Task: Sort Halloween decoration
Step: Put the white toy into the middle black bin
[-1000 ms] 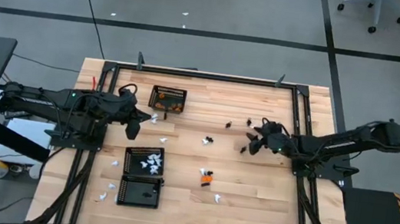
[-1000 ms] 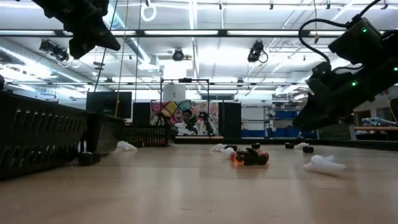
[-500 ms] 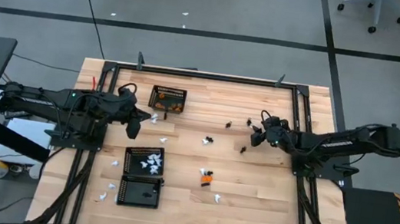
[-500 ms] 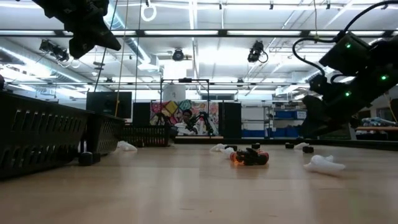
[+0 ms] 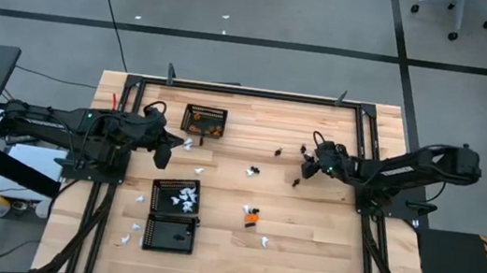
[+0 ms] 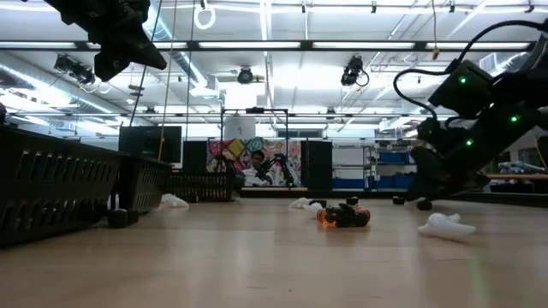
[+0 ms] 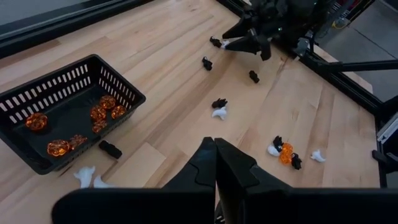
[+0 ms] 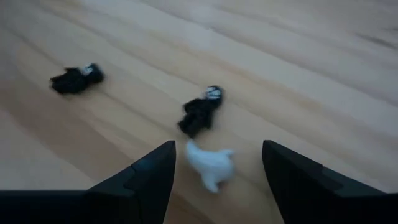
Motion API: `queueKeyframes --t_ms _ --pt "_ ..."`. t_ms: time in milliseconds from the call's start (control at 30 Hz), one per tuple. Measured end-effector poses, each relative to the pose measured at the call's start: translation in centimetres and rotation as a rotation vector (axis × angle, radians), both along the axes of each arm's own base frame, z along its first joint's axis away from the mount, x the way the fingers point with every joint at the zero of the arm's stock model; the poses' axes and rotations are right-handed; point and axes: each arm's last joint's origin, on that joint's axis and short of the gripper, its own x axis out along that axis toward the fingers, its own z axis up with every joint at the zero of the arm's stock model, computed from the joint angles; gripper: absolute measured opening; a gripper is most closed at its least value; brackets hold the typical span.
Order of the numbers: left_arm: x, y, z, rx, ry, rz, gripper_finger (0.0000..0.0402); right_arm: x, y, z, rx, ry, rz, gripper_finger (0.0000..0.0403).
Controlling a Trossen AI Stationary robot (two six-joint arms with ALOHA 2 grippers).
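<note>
The Halloween decoration lies scattered on the wooden table: black pieces point(image 5: 277, 150) point(image 5: 296, 181), a black-and-white pair point(image 5: 254, 169), an orange-and-black cluster point(image 5: 252, 216) and a white piece point(image 5: 265, 241). My right gripper point(image 5: 309, 164) stands open and low at the table's far right. In its wrist view a white piece point(image 8: 211, 163) lies on the wood between its fingertips point(image 8: 217, 180), untouched, with a black piece point(image 8: 200, 115) just beyond it. My left gripper point(image 5: 163, 154) hangs shut and empty, raised beside the baskets point(image 7: 215, 146).
Three black mesh baskets stand on the left half: one with orange pieces point(image 5: 204, 120), one with white pieces point(image 5: 176, 196), one with black pieces point(image 5: 168, 233). Loose white bits lie around them. Black frame rails point(image 5: 363, 162) run along the table's sides. Bare wood shows at the near right.
My right gripper has swung toward the table's far edge and sunk closer to the wood, staying open. It has left the black piece nearer the middle and now stands over the white and black pieces farther back.
</note>
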Motion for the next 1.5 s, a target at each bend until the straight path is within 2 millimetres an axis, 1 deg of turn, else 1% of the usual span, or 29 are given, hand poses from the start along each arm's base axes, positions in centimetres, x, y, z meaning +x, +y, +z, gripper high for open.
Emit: queueKeyframes --t_ms 167,300,400,667,800,933,1133,1233,1333,1500 --pt "0.0 0.0 0.0 0.002 0.001 -0.001 0.0009 0.4 0.0 -0.5 0.018 0.004 0.03 0.0237" --pt "0.0 0.0 0.0 0.002 0.001 -0.001 0.0009 0.6 -0.1 -0.8 0.014 0.002 0.031 0.0222" --pt "0.0 0.0 0.0 0.002 0.001 -0.001 0.0009 0.6 -0.1 -0.8 0.014 -0.001 0.03 0.0202" --pt "0.0 0.0 0.0 0.002 0.001 -0.001 0.0009 0.7 0.0 -0.8 0.046 -0.017 0.059 0.0129" --pt "0.0 0.0 0.0 0.008 0.003 -0.005 0.0009 1.0 0.2 -0.7 0.091 -0.056 0.111 0.0108" --pt "0.0 0.0 0.0 0.008 0.004 -0.005 0.0009 1.4 0.4 -0.4 0.127 -0.109 0.196 0.01" --pt "0.0 0.0 0.0 0.015 0.008 -0.01 0.0009 2.1 1.0 0.1 0.204 -0.193 0.426 0.0084" --pt "0.0 0.0 -0.1 0.016 0.011 -0.01 0.0009 2.6 1.5 0.5 0.232 -0.217 0.495 0.0077" --pt "0.0 0.0 -0.1 0.017 0.015 -0.01 0.0009 3.1 1.8 0.9 0.225 -0.235 0.525 0.0074" --pt "-0.1 0.0 -0.1 0.017 0.018 -0.011 0.0009 3.8 1.9 1.4 0.198 -0.252 0.52 0.0072"
